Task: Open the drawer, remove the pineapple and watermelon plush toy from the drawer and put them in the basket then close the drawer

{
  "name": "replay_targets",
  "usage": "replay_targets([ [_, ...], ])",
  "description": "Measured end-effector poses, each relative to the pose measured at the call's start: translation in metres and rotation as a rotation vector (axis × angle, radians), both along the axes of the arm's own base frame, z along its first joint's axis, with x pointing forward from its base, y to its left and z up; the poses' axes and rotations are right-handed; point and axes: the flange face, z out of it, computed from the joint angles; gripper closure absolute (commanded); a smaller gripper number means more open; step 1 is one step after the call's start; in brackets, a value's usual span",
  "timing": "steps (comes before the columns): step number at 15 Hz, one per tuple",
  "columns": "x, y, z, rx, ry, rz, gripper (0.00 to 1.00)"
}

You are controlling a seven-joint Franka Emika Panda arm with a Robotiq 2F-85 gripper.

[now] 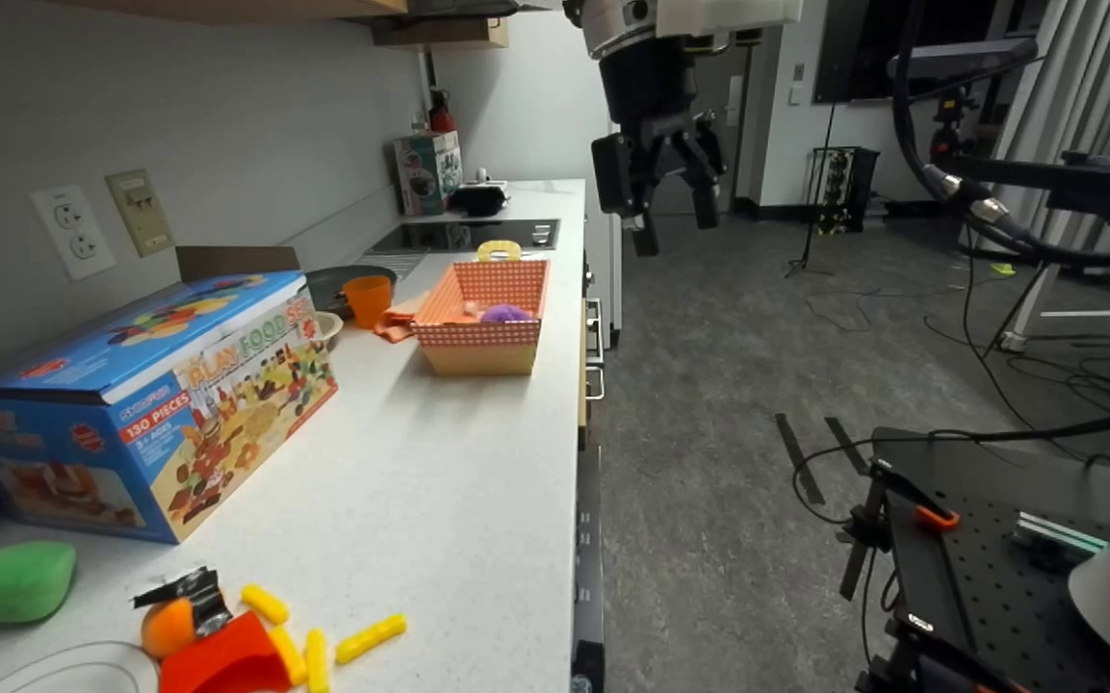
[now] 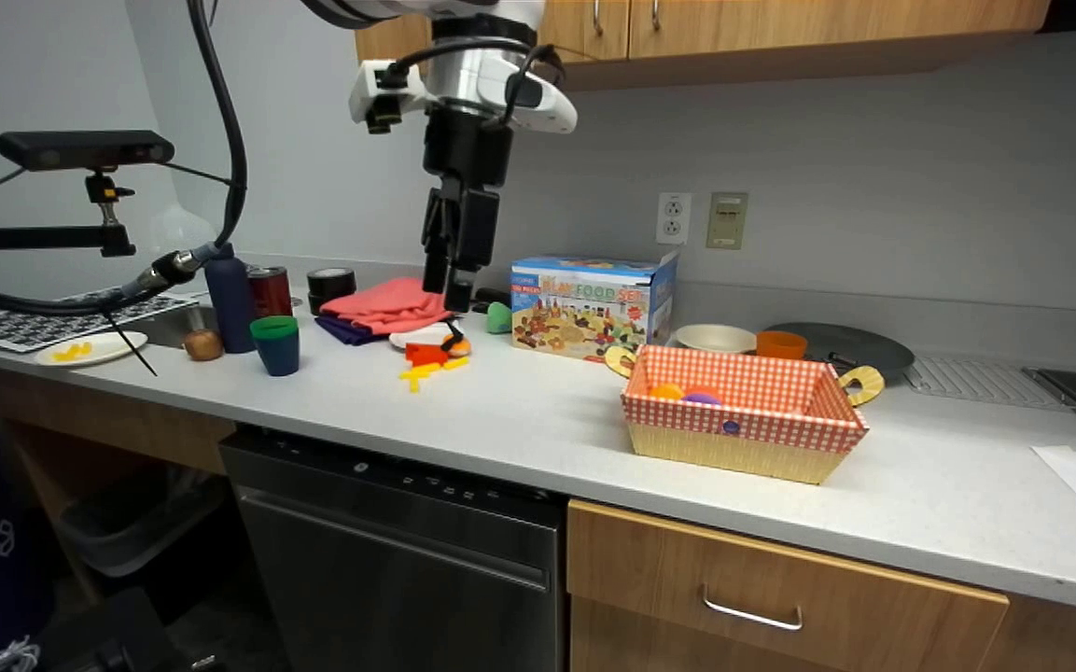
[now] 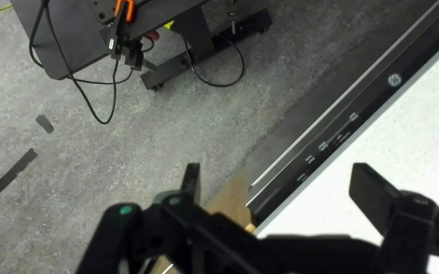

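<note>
Fingers wide apart on your gripper, up high above counter level.
In both ext. views the basket, red-and-white check on a tan base, stands upright on the counter, above the drawer. You see an orange item and a purple item in the basket. Next to the dishwasher, the drawer has a wood front w/ metal handle; you can see the drawer's top edge past the counter lip, but it's closed. Behind the basket you've got an orange cup & white bowl; the blue food-set box stands near, by the wall.
</note>
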Motion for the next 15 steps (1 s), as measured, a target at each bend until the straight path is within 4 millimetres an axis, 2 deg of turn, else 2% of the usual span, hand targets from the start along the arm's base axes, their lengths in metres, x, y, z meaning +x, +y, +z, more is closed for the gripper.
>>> replay_targets([
  [1, 0.001, -0.007, 0.001, -0.001, -0.01, -0.02, 0.0],
  [6, 0.002, -0.003, 0.001, -0.007, -0.015, -0.033, 0.0],
  [8, 0.003, -0.011, -0.003, -0.009, -0.008, -0.064, 0.0],
  [11, 0.011, -0.051, -0.03, -0.014, 0.015, -0.187, 0.0],
  [15, 0.023, -0.126, -0.095, 0.007, 0.04, -0.379, 0.0],
])
